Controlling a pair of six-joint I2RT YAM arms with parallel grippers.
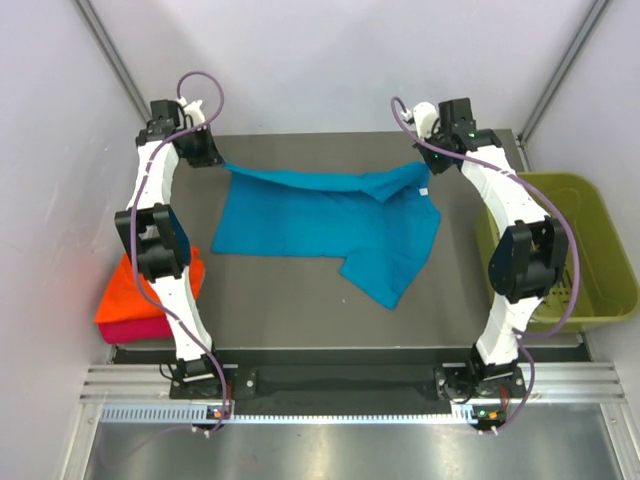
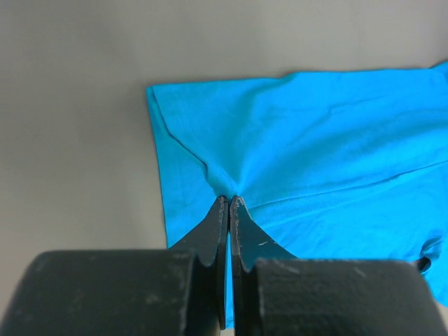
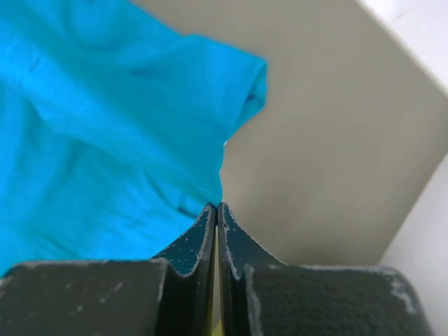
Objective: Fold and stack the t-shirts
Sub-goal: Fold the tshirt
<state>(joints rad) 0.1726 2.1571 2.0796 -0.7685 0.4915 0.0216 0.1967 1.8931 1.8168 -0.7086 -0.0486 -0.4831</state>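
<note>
A teal-blue t-shirt [image 1: 320, 220] lies partly folded across the middle of the table, its far edge pulled taut between the two grippers. My left gripper [image 1: 215, 160] is shut on its far left corner, and the cloth [image 2: 280, 140] bunches at the closed tips [image 2: 229, 199]. My right gripper [image 1: 428, 165] is shut on its far right corner, and the hem [image 3: 126, 119] meets the closed tips [image 3: 216, 206]. A folded orange t-shirt [image 1: 140, 290] lies on a folded magenta-pink one [image 1: 130, 330] at the table's left edge.
An olive-green plastic basket [image 1: 590, 250] stands off the table's right side. The left arm's elbow [image 1: 155, 240] hangs over the orange and pink stack. Grey walls close in at the back and both sides.
</note>
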